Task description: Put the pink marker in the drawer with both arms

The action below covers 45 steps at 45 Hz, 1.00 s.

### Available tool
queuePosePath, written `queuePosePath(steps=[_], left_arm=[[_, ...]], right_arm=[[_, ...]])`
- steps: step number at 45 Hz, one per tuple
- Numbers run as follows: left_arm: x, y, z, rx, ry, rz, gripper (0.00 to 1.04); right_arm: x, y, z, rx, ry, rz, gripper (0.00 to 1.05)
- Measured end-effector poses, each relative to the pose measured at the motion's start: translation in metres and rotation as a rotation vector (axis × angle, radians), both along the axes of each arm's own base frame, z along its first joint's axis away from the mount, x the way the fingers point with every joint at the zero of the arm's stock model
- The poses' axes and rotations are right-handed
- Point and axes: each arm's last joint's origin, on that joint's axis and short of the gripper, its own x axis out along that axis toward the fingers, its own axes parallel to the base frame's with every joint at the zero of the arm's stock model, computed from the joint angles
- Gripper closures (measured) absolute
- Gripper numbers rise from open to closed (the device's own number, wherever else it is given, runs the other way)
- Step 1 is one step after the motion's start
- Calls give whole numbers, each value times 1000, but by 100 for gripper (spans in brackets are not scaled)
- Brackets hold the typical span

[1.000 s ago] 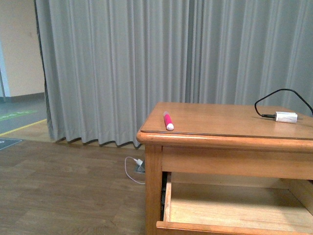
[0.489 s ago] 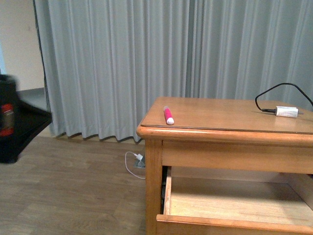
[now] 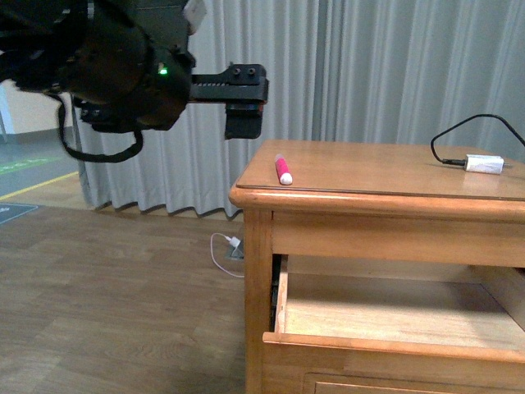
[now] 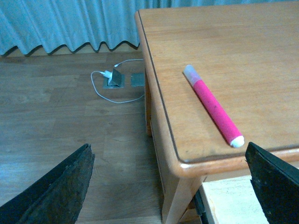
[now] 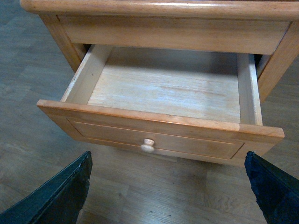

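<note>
Pink marker (image 3: 282, 170) lies on the table (image 3: 385, 193), near its left front corner, where it lay a second ago.
Below it the drawer (image 5: 159, 93) stands pulled open. The left arm (image 3: 115, 61) has just swung into view beside the table, the left gripper (image 3: 246, 107) with fingers spread wide, short of the marker. The right gripper (image 5: 167, 156) has its fingers spread too.

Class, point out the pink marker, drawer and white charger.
pink marker (image 4: 212, 106): left wrist view, middle of its pink barrel.
drawer (image 5: 201, 142): right wrist view, recessed front panel.
white charger (image 3: 482, 164): front view, middle of its body.
</note>
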Motion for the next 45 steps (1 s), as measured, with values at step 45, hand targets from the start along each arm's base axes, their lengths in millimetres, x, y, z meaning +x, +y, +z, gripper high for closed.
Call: queuePosePath(steps=[45], left_arm=[[85, -88, -41, 105, 149, -36, 6]], right_arm=[[0, 0, 0, 0, 0, 0, 8]])
